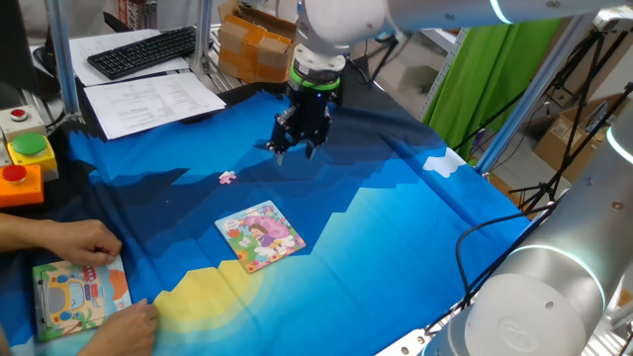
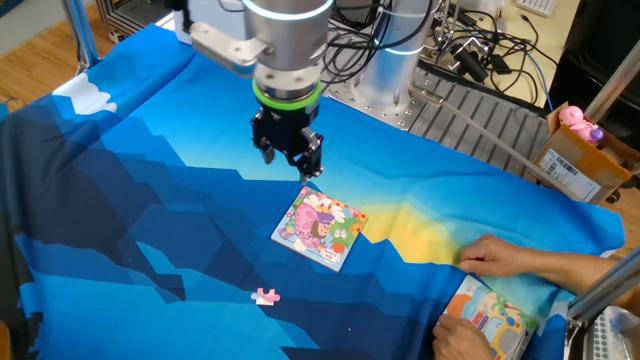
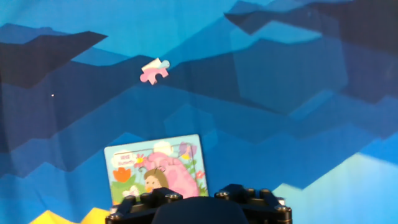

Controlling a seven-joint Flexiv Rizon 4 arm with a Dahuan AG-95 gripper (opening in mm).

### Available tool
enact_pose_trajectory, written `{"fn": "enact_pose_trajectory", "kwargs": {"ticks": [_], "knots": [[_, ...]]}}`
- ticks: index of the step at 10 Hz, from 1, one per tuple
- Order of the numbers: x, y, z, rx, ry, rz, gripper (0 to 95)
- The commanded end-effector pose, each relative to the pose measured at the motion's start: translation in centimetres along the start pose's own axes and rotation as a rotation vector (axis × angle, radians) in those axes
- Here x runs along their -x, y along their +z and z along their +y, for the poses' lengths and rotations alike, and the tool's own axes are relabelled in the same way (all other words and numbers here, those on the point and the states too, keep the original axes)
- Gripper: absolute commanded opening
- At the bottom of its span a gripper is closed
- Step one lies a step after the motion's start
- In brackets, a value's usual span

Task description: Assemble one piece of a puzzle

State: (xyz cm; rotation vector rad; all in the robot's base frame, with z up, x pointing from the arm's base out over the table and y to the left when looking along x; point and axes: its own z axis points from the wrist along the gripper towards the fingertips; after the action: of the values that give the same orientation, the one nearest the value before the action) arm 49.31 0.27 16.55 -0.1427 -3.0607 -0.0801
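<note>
The piece (image 1: 227,178) (image 2: 266,295) (image 3: 154,71) is a tiny pink-and-white jigsaw bit lying alone on the blue cloth. The puzzle (image 1: 260,235) (image 2: 320,227) (image 3: 155,168), a small square board with a cartoon girl, lies flat near the cloth's middle. My gripper (image 1: 295,148) (image 2: 290,160) hangs above the cloth, beyond the puzzle and apart from the piece. Its fingers stand apart with nothing between them. In the hand view only the gripper's dark body shows at the bottom edge; the fingertips are hidden.
A person's hands (image 1: 74,240) (image 2: 510,258) hold an orange-bordered vehicle board (image 1: 79,292) (image 2: 495,320) at the cloth's edge. A button box (image 1: 25,158), papers (image 1: 153,99) and a keyboard (image 1: 143,49) lie beyond the cloth. Cables (image 2: 480,50) and the arm's base stand at one side.
</note>
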Motion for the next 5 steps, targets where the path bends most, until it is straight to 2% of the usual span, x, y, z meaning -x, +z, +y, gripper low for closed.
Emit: {"fn": "enact_pose_trajectory", "kwargs": {"ticks": [1, 4, 5], "knots": [[-0.2, 0.1, 0.2, 0.019, 0.031, 0.026, 0.0], [-0.2, 0.3, 0.8, 0.018, -0.019, 0.023, 0.0], [0.2, 0.4, 1.5, 0.017, -0.051, 0.023, 0.0]]}}
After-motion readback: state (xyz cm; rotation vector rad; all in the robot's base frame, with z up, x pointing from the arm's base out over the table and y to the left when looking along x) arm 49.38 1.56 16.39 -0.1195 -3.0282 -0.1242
